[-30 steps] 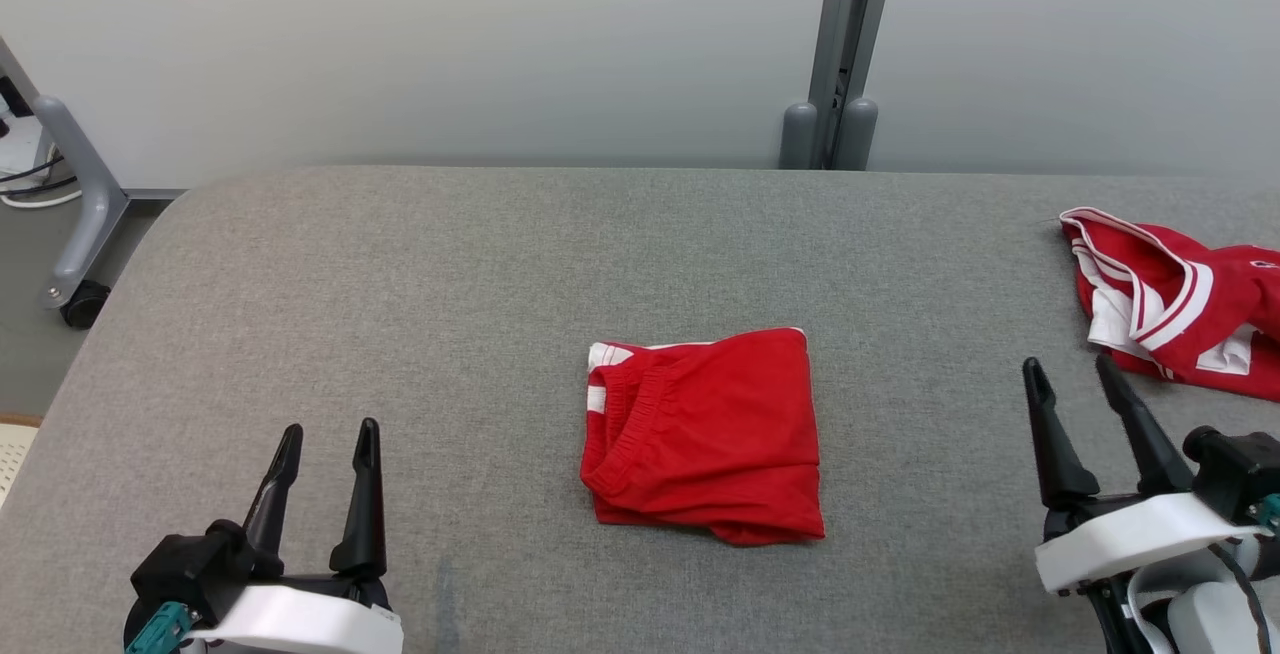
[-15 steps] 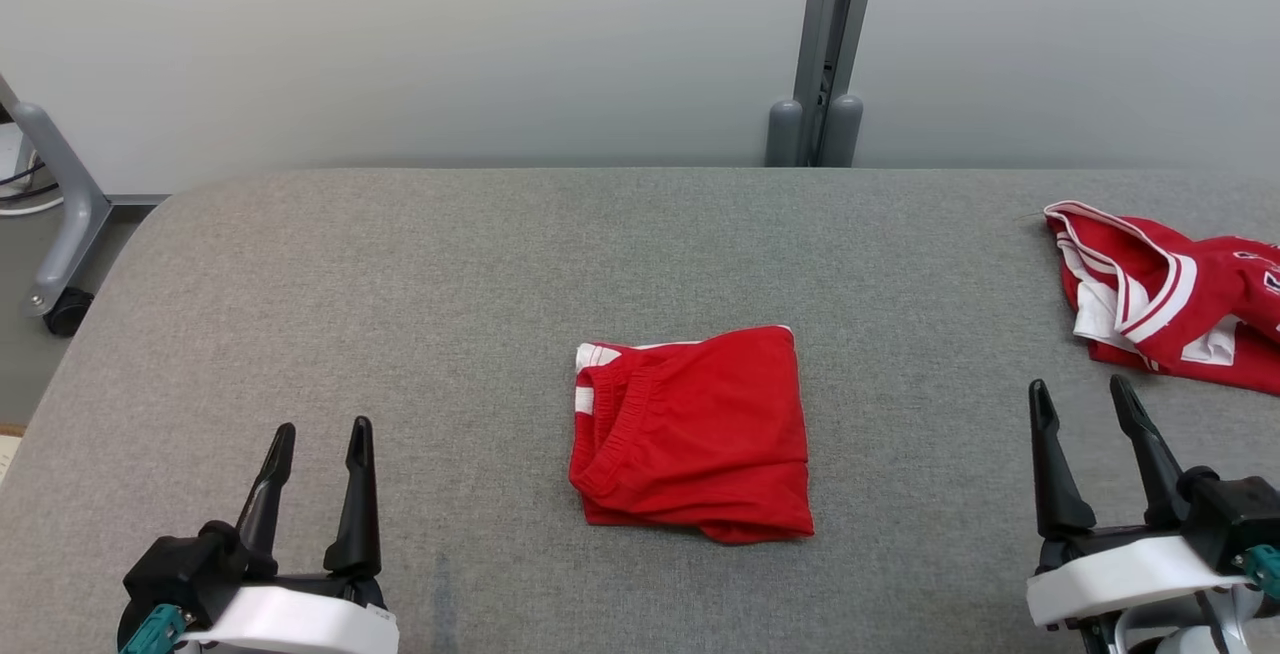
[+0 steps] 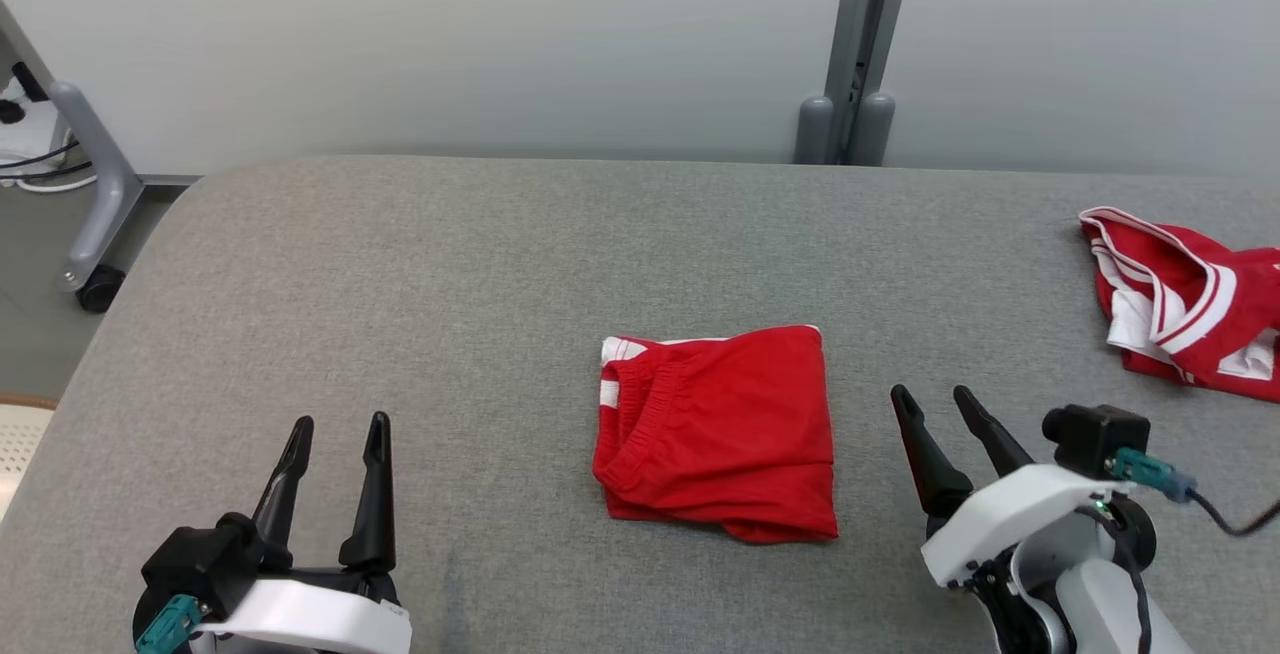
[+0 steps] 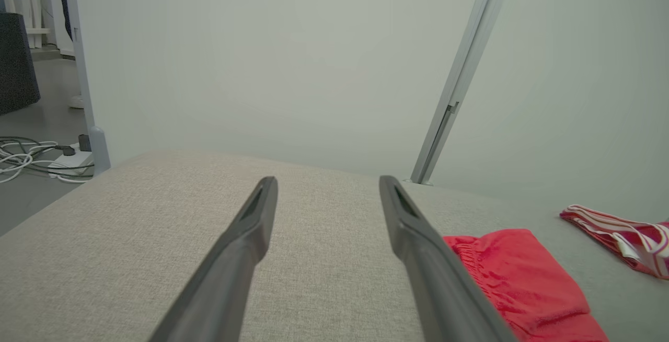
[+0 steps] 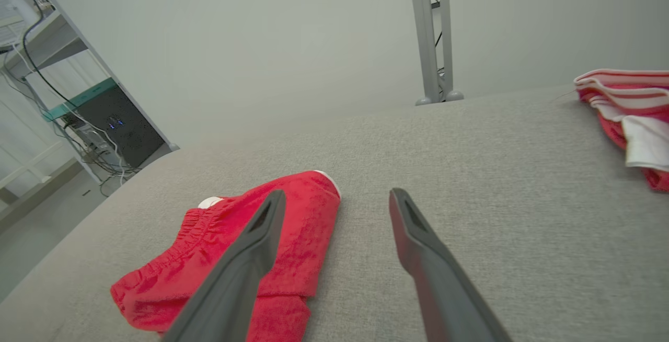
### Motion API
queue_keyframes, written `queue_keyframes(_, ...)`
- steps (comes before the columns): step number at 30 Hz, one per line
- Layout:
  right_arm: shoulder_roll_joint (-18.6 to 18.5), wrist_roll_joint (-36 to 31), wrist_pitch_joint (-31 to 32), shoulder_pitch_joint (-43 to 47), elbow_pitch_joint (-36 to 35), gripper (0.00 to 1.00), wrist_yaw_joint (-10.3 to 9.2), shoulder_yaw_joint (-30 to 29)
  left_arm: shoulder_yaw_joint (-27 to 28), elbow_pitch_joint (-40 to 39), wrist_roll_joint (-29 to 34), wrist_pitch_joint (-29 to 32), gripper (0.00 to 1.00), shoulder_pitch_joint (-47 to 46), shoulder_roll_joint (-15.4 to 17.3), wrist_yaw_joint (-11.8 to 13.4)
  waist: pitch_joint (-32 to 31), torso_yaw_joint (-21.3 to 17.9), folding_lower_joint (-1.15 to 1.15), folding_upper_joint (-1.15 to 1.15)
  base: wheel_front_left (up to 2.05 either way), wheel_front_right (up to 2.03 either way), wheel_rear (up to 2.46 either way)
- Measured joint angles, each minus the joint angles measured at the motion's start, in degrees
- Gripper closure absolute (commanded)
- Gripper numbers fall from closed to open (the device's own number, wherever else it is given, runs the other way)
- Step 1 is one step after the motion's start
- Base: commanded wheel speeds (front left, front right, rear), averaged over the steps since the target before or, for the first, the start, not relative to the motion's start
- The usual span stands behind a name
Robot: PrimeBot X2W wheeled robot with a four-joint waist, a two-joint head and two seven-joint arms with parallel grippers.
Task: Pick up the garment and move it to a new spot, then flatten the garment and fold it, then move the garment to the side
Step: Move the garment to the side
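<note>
At the lower left, the left gripper [image 3: 338, 426] is over the grey fabric-covered worktop [image 3: 450, 264], its two dark fingers spread apart and holding nothing. In the middle of the worktop lies the folded red garment with an elastic waistband and white trim [image 3: 720, 434]. Near its right side, the right gripper [image 3: 932, 396] also stands open and empty, apart from the cloth. At the far right edge lies a crumpled red-and-white striped garment [image 3: 1190, 304].

Backed by a pale grey wall [image 3: 450, 34], split by 1 metal post [image 3: 868, 24]; edged at left by grey floor [image 3: 40, 334] and white cables [image 4: 21, 146].
</note>
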Motion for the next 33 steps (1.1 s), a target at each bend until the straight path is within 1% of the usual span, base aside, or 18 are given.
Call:
queue_keyframes(2,0.07,3.96,2.42,-2.82,3.91,0.0,0.0,0.55,-0.14,0.01,0.05,0.0,0.0,-0.24,-0.02,-0.02,0.26,0.86,0.0,0.0,0.0,0.0,0.0)
queue_keyframes(6,-0.12,9.21,7.49,-8.37,12.82,0.0,-0.01,1.65,-0.44,0.23,0.09,0.0,0.0,-0.78,-0.05,-0.1,0.85,2.9,0.0,0.0,0.0,0.0,0.0)
queue_keyframes(9,0.0,12.46,9.12,-11.48,17.9,0.0,-0.01,1.69,-0.57,0.42,0.09,0.0,0.0,-0.83,-0.09,-0.25,1.23,4.44,0.0,0.0,0.0,0.0,0.0)
queue_keyframes(14,0.2,15.73,12.68,-15.05,26.41,0.0,-0.01,1.79,-0.48,0.57,0.09,0.0,0.0,-0.93,-0.05,-0.25,1.72,6.41,0.0,0.0,0.0,0.0,0.0)
queue_keyframes(20,0.27,19.71,15.13,-17.85,32.01,0.0,0.0,3.85,-0.62,0.69,0.09,0.0,0.0,-1.03,-0.09,-0.27,2.27,7.46,0.0,0.0,0.0,0.0,0.0)
queue_keyframes(26,0.26,25.62,15.93,-19.49,32.53,0.0,0.0,8.42,-0.66,0.65,0.07,0.0,0.0,-1.88,-0.1,-0.33,3.06,8.14,0.0,0.0,0.0,0.0,0.0)
queue_keyframes(27,0.25,26.1,15.9,-19.8,32.74,0.47,0.0,9.18,-0.62,0.66,0.02,0.0,0.0,-1.89,-0.1,-0.33,3.19,8.18,0.0,0.0,0.0,0.0,0.0)
queue_keyframes(28,0.24,26.39,15.66,-20.14,33.05,0.76,0.0,9.87,-0.62,0.69,0.02,0.0,0.0,-1.89,-0.1,-0.33,3.29,8.22,0.0,0.0,0.0,0.0,0.0)
queue_keyframes(29,0.24,26.48,15.08,-20.35,33.44,1.0,0.0,10.46,-0.63,0.7,0.02,0.0,0.0,-1.9,-0.11,-0.33,3.36,8.25,0.0,0.0,0.0,0.0,0.0)
queue_keyframes(33,0.32,27.05,12.37,-21.35,34.52,1.0,-0.01,12.25,-0.53,0.76,-0.2,0.0,0.0,-1.94,-0.11,-0.32,3.38,8.1,0.0,0.0,0.0,0.0,0.0)
